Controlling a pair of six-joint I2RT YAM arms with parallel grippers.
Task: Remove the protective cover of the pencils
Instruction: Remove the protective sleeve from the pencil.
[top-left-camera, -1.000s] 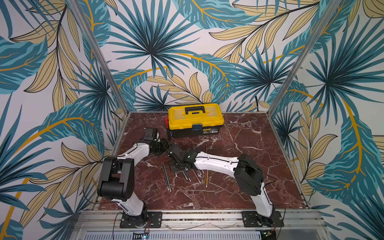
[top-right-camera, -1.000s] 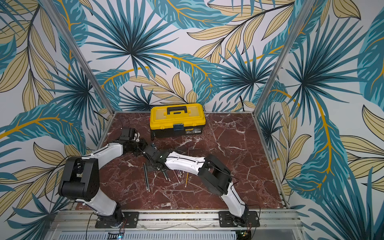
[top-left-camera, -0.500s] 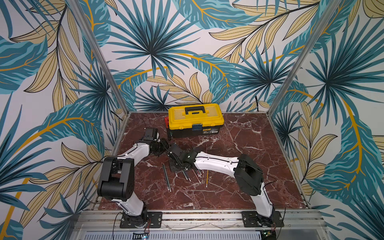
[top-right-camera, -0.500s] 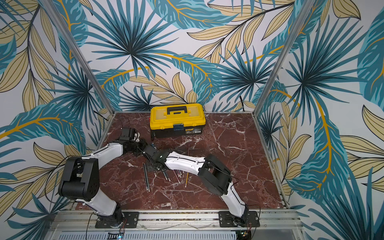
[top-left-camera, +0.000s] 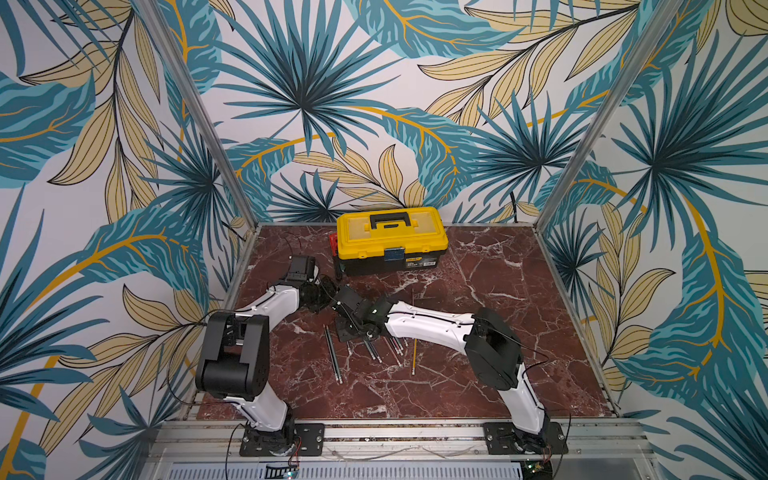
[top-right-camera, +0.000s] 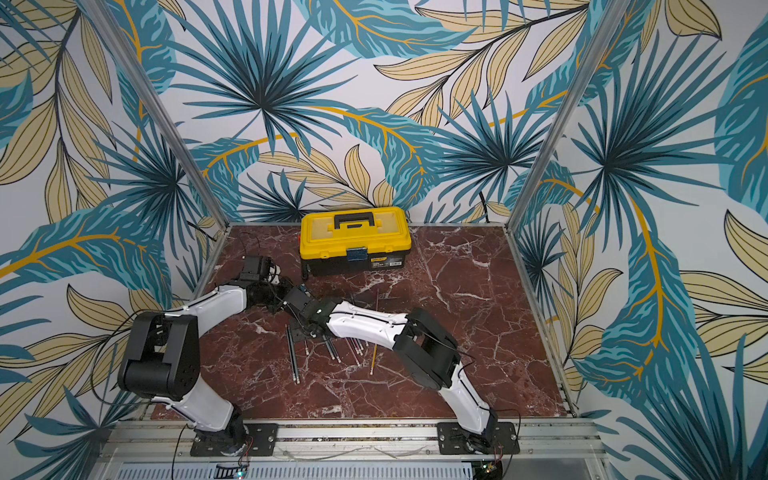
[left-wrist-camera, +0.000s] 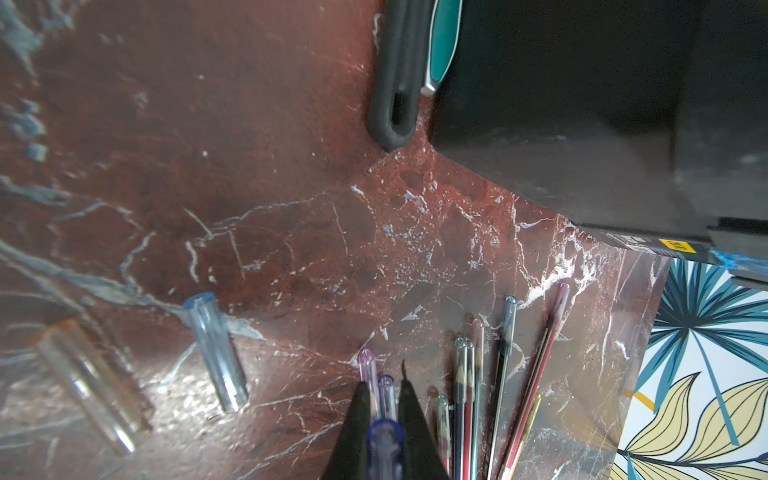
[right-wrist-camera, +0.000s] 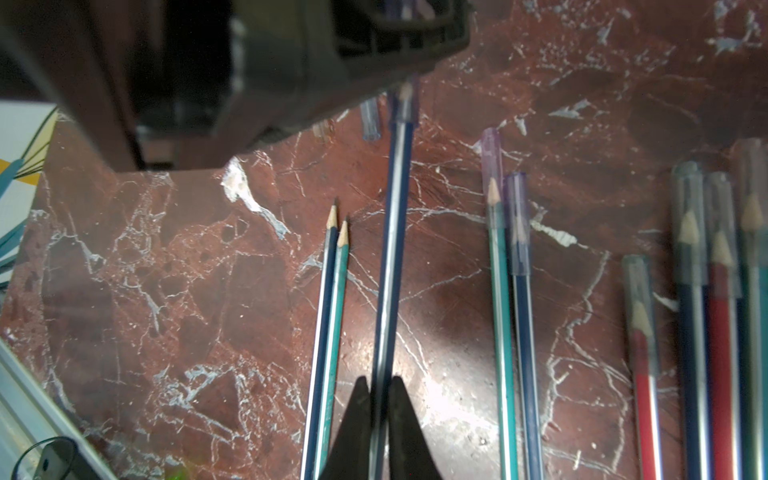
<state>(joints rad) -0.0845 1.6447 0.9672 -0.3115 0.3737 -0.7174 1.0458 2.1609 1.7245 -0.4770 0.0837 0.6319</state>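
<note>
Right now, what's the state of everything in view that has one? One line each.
toolbox: lid closed.
left claw: shut on the held cap.
right claw: shut on the held pencil.
held pencil: tip inside the held cap, not yet pulled free.
bare pencils: two, uncapped, lying flat.
loose caps: two, off their pencils, lying flat.
capped pencils: caps on, lying flat.
</note>
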